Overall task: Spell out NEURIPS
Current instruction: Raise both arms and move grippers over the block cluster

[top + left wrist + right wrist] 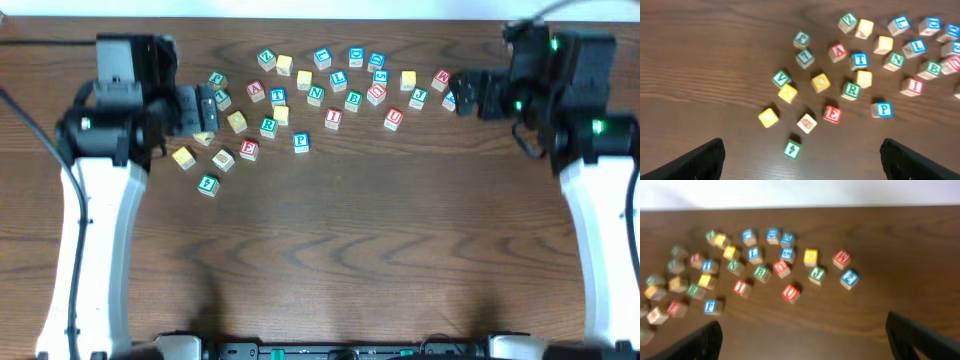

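Small wooden letter cubes lie scattered across the far middle of the table. Among them are the green N [316, 95] [896, 60], red E [249, 150] [832, 114], red U [394, 118] [790, 293], green R [268, 127] [851, 90], red I [333, 118] [913, 86] and blue P [301, 142] [883, 109]. Several yellow cubes, one of them [184, 157], sit among them. My left gripper [212, 108] [801, 161] hangs open above the cluster's left end, holding nothing. My right gripper [457, 92] [803, 330] is open and empty at the cluster's right end.
Cubes with other letters mix in with these: a red A [256, 91], a blue T [278, 97], a green cube [208, 184] nearest the front, and a blue cube [449, 99] close to the right fingers. The dark wooden table [330, 250] extends toward the front.
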Robot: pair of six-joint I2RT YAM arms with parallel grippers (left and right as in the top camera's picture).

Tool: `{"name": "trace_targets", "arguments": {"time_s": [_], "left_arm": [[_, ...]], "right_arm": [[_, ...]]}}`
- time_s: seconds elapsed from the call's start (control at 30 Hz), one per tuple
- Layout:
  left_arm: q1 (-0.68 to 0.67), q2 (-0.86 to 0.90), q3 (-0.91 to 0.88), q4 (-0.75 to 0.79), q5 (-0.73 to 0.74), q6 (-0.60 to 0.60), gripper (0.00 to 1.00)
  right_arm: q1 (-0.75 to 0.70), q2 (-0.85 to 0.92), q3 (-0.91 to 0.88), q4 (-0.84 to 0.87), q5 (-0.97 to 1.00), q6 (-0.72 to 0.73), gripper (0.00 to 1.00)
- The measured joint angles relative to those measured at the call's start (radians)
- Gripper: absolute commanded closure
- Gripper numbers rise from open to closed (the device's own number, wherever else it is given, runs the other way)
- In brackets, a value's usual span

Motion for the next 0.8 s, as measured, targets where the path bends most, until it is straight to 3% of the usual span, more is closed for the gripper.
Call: {"name": "trace_targets", "arguments": {"time_s": [0.33, 0.8], "left_arm": [[0.03, 0.223, 0.276, -0.122, 0.084, 0.0, 0.03], [0.03, 0.24, 0.277, -0.148, 0.087, 0.0, 0.03]], "right_arm": [[0.011, 0.331, 0.399, -0.249, -0.062, -0.035, 0.01], [0.037, 0.462, 0.417, -0.275, -0.06, -0.056, 0.01]]}}
